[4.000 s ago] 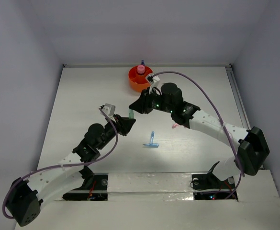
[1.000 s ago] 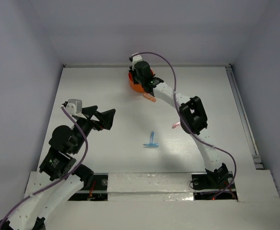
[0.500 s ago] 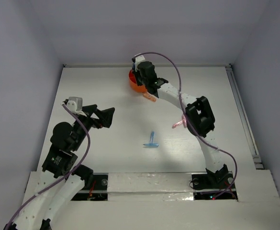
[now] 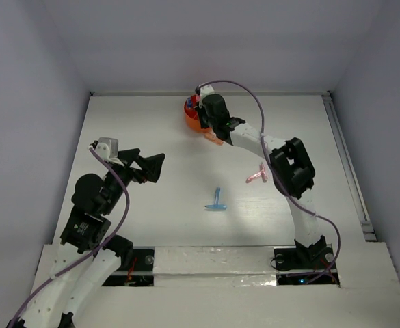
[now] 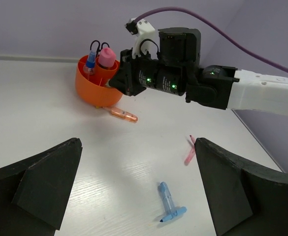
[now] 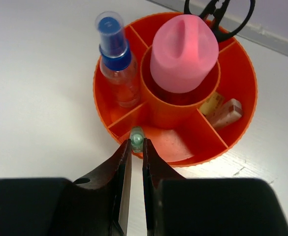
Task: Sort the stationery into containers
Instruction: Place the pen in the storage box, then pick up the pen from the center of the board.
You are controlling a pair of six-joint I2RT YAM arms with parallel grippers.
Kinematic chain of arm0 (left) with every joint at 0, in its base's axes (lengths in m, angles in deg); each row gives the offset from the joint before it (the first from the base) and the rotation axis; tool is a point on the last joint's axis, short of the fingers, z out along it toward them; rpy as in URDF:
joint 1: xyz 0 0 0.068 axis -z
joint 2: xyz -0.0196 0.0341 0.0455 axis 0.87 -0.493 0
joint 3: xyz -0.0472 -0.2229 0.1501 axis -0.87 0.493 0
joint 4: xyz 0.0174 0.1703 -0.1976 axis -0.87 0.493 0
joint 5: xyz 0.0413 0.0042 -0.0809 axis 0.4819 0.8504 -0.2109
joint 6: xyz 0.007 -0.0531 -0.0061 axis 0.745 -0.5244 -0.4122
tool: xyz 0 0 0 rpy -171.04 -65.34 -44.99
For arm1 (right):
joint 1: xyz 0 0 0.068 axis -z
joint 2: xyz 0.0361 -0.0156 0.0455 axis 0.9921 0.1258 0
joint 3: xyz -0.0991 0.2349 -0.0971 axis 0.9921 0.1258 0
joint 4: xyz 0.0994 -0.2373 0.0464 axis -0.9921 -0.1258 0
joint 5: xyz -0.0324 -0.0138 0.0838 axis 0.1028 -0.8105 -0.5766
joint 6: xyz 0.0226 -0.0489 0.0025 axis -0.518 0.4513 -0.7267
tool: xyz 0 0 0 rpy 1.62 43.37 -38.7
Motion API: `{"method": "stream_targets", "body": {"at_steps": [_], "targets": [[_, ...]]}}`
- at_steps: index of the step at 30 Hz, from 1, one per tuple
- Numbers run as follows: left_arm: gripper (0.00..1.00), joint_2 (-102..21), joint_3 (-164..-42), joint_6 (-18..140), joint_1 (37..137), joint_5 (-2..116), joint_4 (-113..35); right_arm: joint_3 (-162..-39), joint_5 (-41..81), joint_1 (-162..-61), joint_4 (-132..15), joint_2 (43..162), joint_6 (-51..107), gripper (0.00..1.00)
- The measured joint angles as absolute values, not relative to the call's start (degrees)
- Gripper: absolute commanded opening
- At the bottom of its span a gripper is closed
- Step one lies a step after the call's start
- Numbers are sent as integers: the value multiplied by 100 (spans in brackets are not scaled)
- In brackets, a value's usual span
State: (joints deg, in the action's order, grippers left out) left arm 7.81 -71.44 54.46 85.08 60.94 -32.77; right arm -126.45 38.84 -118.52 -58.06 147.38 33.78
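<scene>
The orange tub stands at the back of the table. Its middle cup holds the pink-capped glue bottle. Outer sections hold a blue-capped bottle, black-handled scissors and a tan eraser. My right gripper is shut on the green piece, held over the near rim of an empty section. On the table lie the light-blue T-shaped piece and the pink piece. My left gripper hangs open at the left, holding nothing.
A small orange stick lies on the table just in front of the tub. White walls close off the back and both sides. The right arm stretches from the near edge across the right half of the table.
The right gripper carried the green piece from the table's middle back to the tub, shifting slightly right in the last second. The left arm withdrew to the left and now stays still.
</scene>
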Motion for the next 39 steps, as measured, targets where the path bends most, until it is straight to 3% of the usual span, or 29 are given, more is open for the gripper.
{"method": "stream_targets", "body": {"at_steps": [6,15,19,22,27,30,31,34,36,39], "targets": [[99,777,-7144,5444,8473,6048,-3286,-12512,3771,-11682,-5751,14642,2913,12],[99,775,-7144,5444,8436,5991,-3321,-12516,3945,-11612,-5929,14640,2701,64],[99,746,-7144,5444,8419,5982,-3336,-12509,3945,-11612,-6123,14467,2701,79],[99,705,-7144,5444,8408,5960,-3358,-12398,3921,-11612,-6228,14059,2716,78],[99,678,-7144,5444,8408,5936,-3358,-11827,3816,-11612,-6278,12924,2679,66],[99,681,-7144,5444,8408,5923,-3360,-11331,3569,-11612,-6256,12338,2526,50],[99,681,-7144,5444,8408,5921,-3360,-11095,3489,-11612,-6256,12164,2497,34],[99,681,-7144,5444,8408,5899,-3360,-10621,3344,-11612,-6348,11993,2460,24],[99,681,-7144,5444,8408,5886,-3360,-10437,3137,-11559,-6466,12115,2519,25],[99,681,-7144,5444,8408,5864,-3358,-10300,2562,-11358,-6536,12424,2624,51]]}}
